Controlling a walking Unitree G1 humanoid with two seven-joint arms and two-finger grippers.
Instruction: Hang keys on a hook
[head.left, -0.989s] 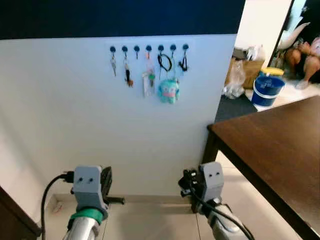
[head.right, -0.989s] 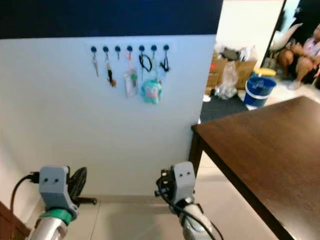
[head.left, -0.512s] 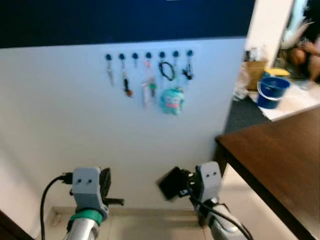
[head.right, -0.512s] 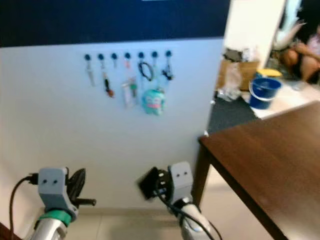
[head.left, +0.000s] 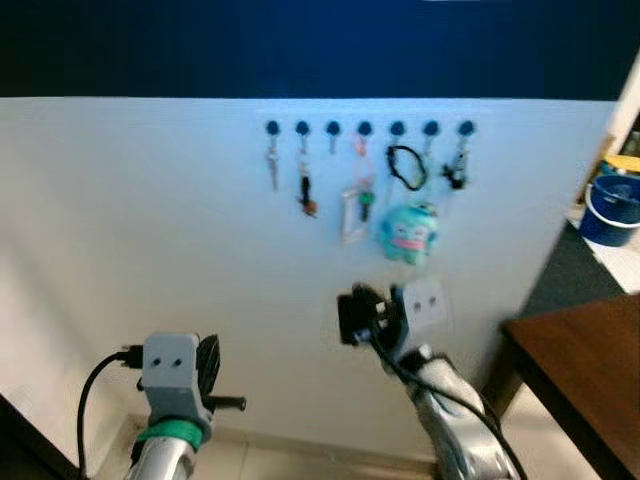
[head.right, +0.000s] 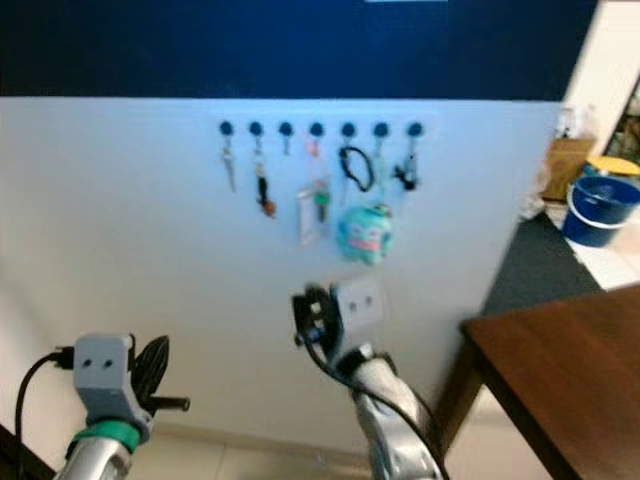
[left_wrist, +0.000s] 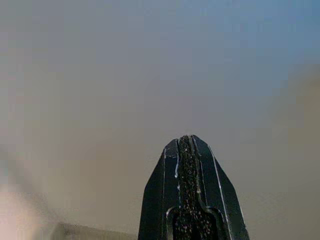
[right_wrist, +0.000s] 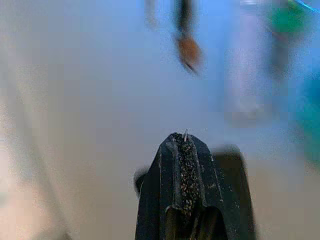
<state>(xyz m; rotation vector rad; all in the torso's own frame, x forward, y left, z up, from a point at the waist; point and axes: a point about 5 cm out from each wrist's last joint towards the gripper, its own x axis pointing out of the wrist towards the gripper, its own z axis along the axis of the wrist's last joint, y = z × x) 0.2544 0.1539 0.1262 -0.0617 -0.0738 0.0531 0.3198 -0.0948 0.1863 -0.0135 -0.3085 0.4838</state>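
The right gripper (head.left: 352, 316) is up in front of the white wall (head.left: 140, 230), below the row of blue hooks (head.left: 365, 128), and it hangs roughly under the middle of that row. In the right wrist view its two black fingers (right_wrist: 187, 170) are pressed flat together, and a thin sliver of metal pokes out at their tip. That may be a key ring or a bit of the keys, but the frame is too blurred to call it; a dark shape sits just behind the fingers there, unclear too. So whether the keys are in that pinch, I cannot say for sure.

Up on the wall, most hooks are already loaded: a small key (head.left: 272, 168) at the far left, a dark fob (head.left: 305, 195), a clear tag with a green piece (head.left: 353, 208), a black loop (head.left: 405, 166), a teal plush charm (head.left: 408, 232) and a dark bunch (head.left: 456, 172) at the right end. The third hook from the left (head.left: 333, 128) looks bare, a likely target by my reading.

The left gripper (head.left: 210, 362) sits low on the left, fingers closed on nothing in its wrist view, idle.

Progress, as I judge it: approach made, arm raised near the wall, but nothing hung yet. Left to do: lift to hook height, loop over, release.
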